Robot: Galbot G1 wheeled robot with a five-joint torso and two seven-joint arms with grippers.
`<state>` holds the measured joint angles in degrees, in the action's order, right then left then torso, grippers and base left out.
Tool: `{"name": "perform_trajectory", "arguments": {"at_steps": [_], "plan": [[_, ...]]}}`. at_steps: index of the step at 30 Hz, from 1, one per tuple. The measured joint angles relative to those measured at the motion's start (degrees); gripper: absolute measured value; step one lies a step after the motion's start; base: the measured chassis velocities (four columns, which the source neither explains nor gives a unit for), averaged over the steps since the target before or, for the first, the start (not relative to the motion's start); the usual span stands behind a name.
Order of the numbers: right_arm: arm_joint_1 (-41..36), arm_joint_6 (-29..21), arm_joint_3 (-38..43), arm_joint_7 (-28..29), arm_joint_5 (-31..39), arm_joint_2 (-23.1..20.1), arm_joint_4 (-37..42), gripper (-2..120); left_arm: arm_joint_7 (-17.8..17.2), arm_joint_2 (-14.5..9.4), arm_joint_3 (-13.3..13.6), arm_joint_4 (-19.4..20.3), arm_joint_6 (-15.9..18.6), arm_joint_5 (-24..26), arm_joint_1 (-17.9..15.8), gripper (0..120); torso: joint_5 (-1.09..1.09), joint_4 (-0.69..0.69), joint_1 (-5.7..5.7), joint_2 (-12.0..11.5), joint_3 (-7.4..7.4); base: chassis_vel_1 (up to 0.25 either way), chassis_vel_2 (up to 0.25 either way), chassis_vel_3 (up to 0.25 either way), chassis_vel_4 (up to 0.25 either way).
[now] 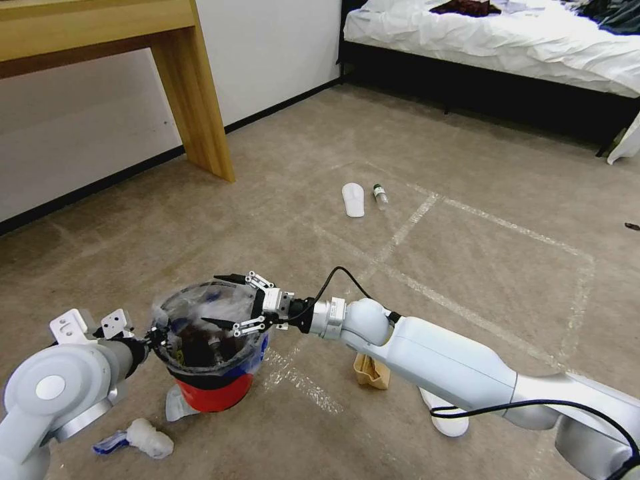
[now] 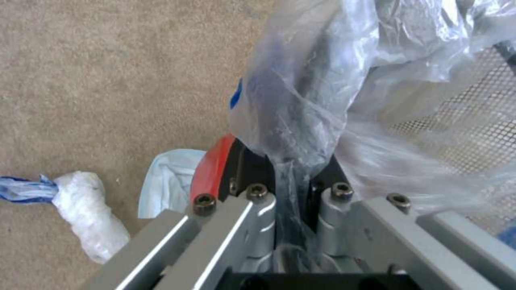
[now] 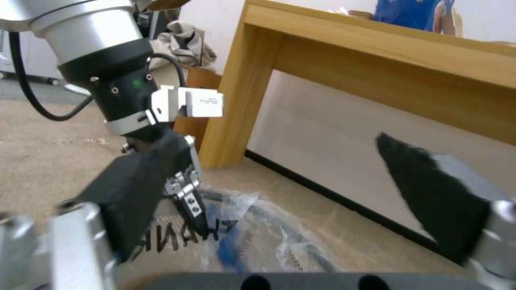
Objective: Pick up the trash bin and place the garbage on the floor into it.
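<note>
1. Nearest the robot, a crumpled white paper wad (image 1: 148, 437) with a blue scrap lies on the beige short-pile floor (image 1: 467, 173).
2. The left gripper (image 1: 155, 335) is clamped on the left rim of the trash bin (image 1: 215, 390), pinching crinkled clear liner (image 2: 301, 92) against the red wall.
3. The right gripper (image 1: 228, 300) hovers over the bin's mouth, jaws spread wide, holding nothing.
4. Under the right forearm lie a brown paper bag (image 1: 369, 373) and a flat white slipper (image 1: 445, 419).
5. Farther out, beside pale tape lines, another slipper (image 1: 353, 199) and a green-labelled clear bottle (image 1: 380, 195) lie side by side.
6. Beyond stand a wooden table leg (image 1: 200, 100) and a white-sheeted bed (image 1: 493, 40).
</note>
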<state>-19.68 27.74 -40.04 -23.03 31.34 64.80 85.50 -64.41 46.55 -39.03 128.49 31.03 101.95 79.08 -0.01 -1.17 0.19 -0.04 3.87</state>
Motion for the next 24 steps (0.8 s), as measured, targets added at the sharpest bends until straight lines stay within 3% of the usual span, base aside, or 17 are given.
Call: {"name": "perform_trajectory", "arguments": {"at_steps": [16, 24], "plan": [[1.40, 0.05, -0.73, 1.57, 0.23, 0.59, 0.14, 100, -0.09, -0.02, 0.34, -0.48, 0.03, 0.07, -0.72, 4, 0.00, 0.00, 0.00, 0.00, 0.00, 0.000, 0.000, 0.000, 0.000], [4.69, -0.22, 4.68, 2.30, 2.06, -1.72, 1.98, 100, -0.32, 0.03, 0.34, -0.97, 0.03, 0.18, -0.61, 4, 0.00, 0.02, 0.00, 0.00, 0.01, 0.000, 0.000, 0.000, 0.000]]}}
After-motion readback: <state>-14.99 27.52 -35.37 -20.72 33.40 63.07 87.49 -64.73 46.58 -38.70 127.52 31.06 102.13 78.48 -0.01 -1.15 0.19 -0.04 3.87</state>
